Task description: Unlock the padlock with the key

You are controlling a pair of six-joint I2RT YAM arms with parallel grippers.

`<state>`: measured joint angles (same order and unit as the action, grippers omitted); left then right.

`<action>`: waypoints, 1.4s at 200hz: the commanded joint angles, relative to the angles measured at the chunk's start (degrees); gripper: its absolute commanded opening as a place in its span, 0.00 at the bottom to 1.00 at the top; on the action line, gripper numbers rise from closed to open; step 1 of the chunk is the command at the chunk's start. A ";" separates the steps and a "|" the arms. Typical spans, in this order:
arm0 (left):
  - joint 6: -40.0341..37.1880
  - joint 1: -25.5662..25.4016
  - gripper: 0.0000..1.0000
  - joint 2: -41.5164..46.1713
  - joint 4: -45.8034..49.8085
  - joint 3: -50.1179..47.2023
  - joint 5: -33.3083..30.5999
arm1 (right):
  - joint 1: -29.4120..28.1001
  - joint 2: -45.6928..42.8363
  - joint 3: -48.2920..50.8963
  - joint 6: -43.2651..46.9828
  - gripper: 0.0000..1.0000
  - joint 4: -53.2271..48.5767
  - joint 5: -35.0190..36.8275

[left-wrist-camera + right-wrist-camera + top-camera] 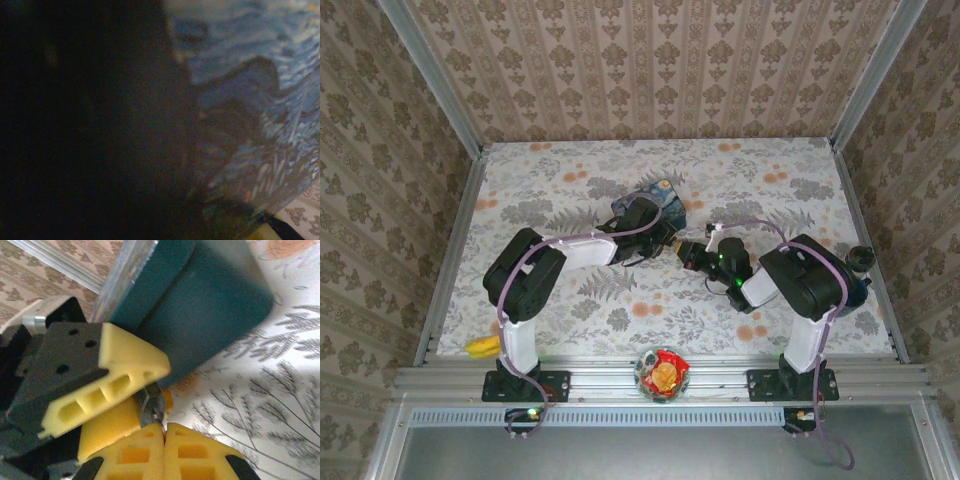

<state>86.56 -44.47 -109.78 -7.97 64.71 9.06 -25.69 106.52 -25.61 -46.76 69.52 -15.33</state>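
Padlock, too tightly hidden among pads for me to pick out, at blue box [665, 190] corner: right gripper [164, 432] clenched on silvery metal piece [153, 407], left gripper [672, 243] grip I cannot tell, open floral table [800, 200] rightward.

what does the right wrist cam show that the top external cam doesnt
Right wrist: a small silvery metal piece pinched at the tips of the shut right gripper, beside a yellow finger of the left gripper; key or padlock, I cannot tell. Top external: both whole arms, a bowl at the near rail, a yellow item by the left base. Both: the blue box, the floral table, the grippers meeting.
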 commanded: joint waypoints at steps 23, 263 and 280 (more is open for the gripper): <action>6.24 -2.37 0.00 -1.43 1.23 -0.34 14.71 | 0.53 1.59 -3.40 -1.07 0.00 4.93 -4.08; 0.89 -1.93 0.01 -5.67 -4.50 1.26 17.57 | -0.15 2.01 -12.21 -41.22 0.00 -10.69 -14.27; 0.84 -1.92 0.04 -5.40 -4.49 0.70 17.18 | 0.07 3.54 -11.61 -46.38 0.00 -6.61 -14.32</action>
<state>82.67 -41.78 -112.57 -9.39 66.92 8.60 -23.14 109.25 -35.59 -83.31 57.87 -23.22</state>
